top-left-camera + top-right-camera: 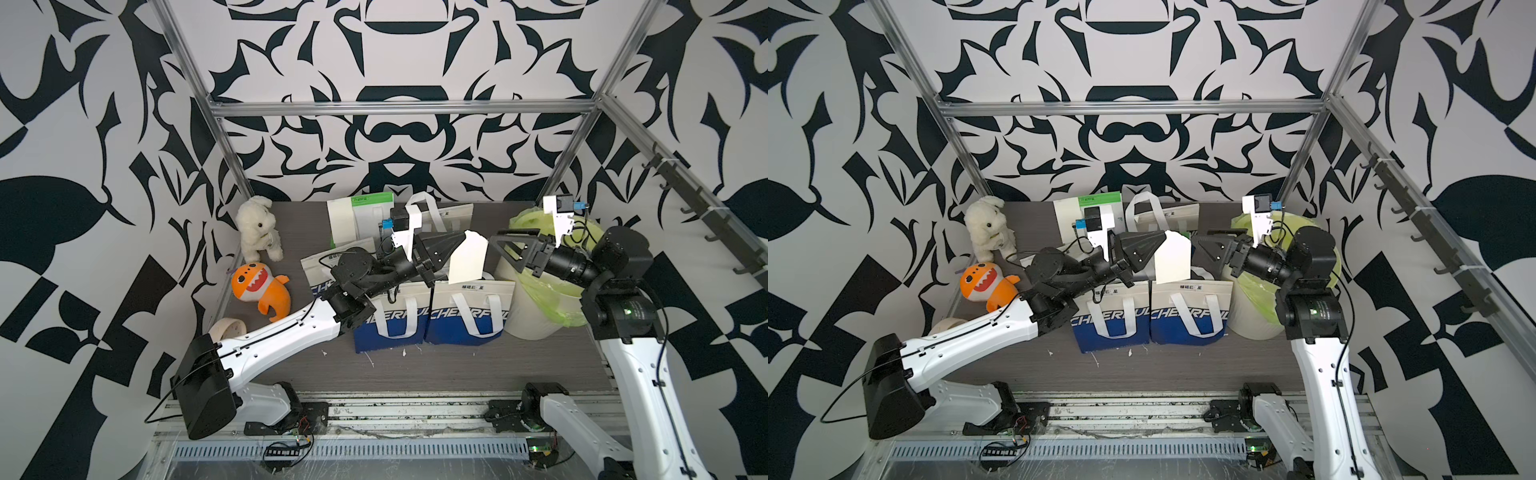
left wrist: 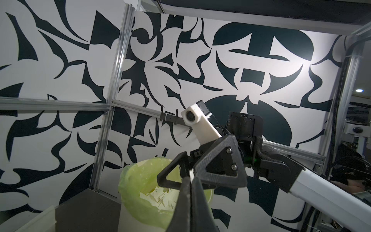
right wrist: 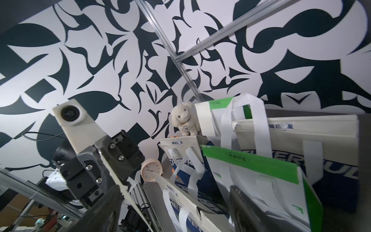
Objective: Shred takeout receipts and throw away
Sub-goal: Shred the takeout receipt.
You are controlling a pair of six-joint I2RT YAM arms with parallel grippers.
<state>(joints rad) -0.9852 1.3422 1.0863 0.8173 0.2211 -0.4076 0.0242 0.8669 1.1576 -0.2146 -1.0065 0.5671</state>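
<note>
My left pincer [image 1: 460,243] is clamped on the left edge of the cream-white rectangular paper receipt [image 1: 470,259], which stands upright above the blue-and-cream fabric tote bags [image 1: 465,328], mid-scene. My right pincer [image 1: 493,245], jaws apart, sits at the receipt's right edge. Right: green-lined cream round bin [image 1: 532,316] containing torn cream paper pieces [image 2: 160,195].

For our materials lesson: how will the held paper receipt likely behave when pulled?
Probably light and fairly stiff: the receipt stands flat though the left gripper pinches only one edge. Likely tears easily: its top edge already looks ragged.
</note>
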